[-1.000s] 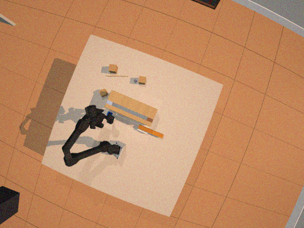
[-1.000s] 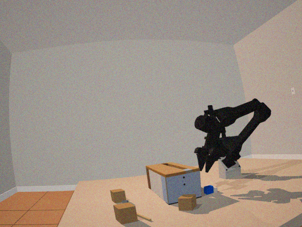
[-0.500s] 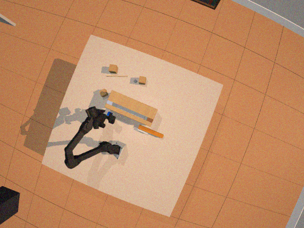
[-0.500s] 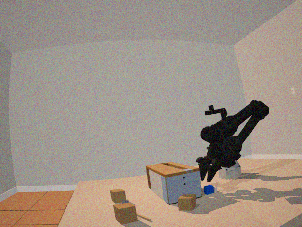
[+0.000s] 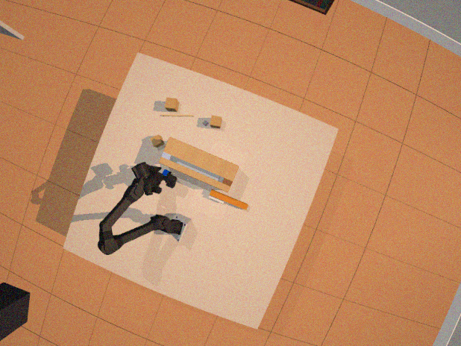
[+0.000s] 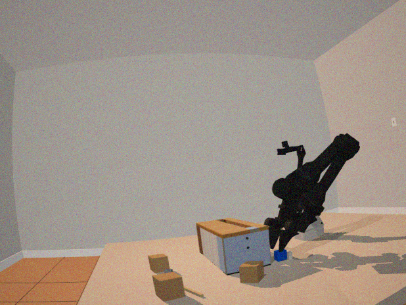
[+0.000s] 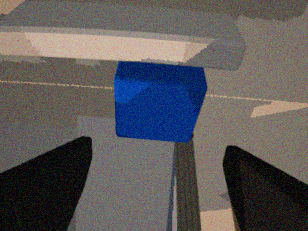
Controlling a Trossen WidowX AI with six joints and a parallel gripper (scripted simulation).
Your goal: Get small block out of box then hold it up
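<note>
The small blue block (image 5: 165, 172) (image 6: 280, 255) (image 7: 159, 101) lies on the table just outside the left end of the wooden box (image 5: 201, 162) (image 6: 243, 250). My gripper (image 5: 168, 178) (image 6: 278, 246) (image 7: 158, 151) is open and points down at the block. In the wrist view the block sits just ahead of the two dark fingertips, centred between them and not touching them. In the side view the fingertips hang just above the block.
Three tan cubes (image 5: 171, 104) (image 5: 215, 121) (image 5: 157, 140) lie behind the box; they also show in the side view (image 6: 158, 262) (image 6: 168, 285) (image 6: 251, 271). A thin stick (image 5: 177, 115) lies between two of them. An orange bar (image 5: 229, 199) lies in front of the box.
</note>
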